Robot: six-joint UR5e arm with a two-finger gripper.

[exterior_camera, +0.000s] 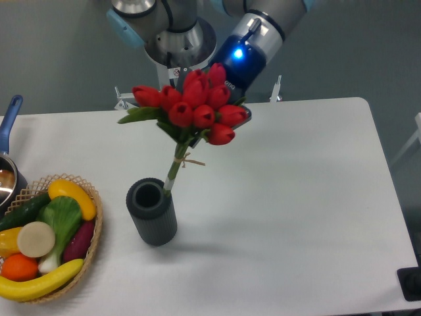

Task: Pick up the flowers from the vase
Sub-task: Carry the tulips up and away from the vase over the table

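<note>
Red tulip bunch with green leaves (196, 108) leans from the dark grey ribbed cylinder vase (152, 212) on the white tabletop (296, 197); claw (238, 108) sits behind the blooms, can't tell its grip.

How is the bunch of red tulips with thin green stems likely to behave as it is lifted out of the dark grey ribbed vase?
The red tulip bunch looks top-heavy: a wide head on thin tied stems, already leaning, so it may droop or swing. The dark grey ribbed vase is small and narrow, so dragging stems could probably tip it. The gripper is hidden behind the blooms.
</note>
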